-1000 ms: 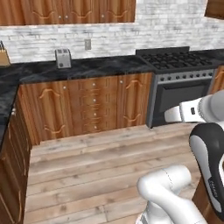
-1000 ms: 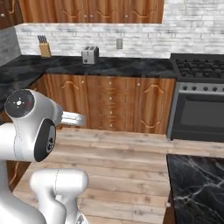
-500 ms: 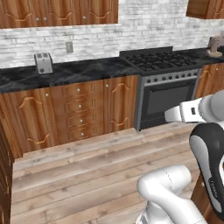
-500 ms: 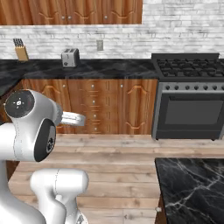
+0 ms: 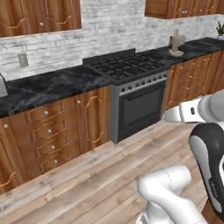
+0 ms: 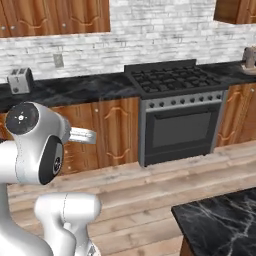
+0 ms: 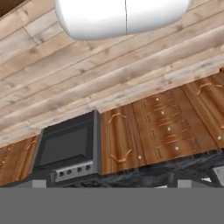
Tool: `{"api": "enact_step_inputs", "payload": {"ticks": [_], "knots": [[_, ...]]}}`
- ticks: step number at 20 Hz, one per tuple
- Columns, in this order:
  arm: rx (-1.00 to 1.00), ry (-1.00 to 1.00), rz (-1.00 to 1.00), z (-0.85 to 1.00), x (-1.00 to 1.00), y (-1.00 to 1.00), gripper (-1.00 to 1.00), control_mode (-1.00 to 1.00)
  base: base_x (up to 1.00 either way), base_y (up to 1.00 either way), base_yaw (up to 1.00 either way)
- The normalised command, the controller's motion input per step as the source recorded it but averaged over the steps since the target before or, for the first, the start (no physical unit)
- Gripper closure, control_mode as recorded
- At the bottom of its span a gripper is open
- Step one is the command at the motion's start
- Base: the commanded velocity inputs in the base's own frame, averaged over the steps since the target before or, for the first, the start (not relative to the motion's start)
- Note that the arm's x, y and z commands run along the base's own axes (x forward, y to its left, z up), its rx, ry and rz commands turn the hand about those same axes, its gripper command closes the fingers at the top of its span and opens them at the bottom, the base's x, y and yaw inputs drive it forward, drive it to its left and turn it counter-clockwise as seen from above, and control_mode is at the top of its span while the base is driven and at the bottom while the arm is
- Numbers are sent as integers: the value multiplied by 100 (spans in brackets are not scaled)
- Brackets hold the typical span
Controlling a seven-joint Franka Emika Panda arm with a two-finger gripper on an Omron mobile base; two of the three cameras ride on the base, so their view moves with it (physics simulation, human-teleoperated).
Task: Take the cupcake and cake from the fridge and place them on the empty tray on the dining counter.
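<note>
Gripper: jaws standing wide, holding nothing, tips cut off in hand view | dining counter (image 6: 220, 220): only its near corner showing at lower right | stove (image 5: 131, 94): facing base, oven door (image 7: 65, 146) appearing inverted in hand view

arm: folded tight above the base, elbow raised, forearm level
wrist: turned so the hand looks upside-down
gripper: jaws spread wide, nothing between them

stove (image 6: 176, 107) btwn cabinets; toaster (image 6: 20, 80) on counter left; dining counter (image 6: 222, 217) corner front-right.
</note>
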Motion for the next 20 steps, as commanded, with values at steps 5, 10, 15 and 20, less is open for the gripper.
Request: {"api": "enact_step_inputs", "payload": {"ticks": [5,10,15,20], "knots": [[0,0,0,0,0,0,-100,100,91,29,-49],[0,0,0,0,0,0,-100,100,65,6,-56],[0,0,0,0,0,0,-100,100,72,32,-55],[0,0,0,0,0,0,-100,100,100,42,-43]]}}
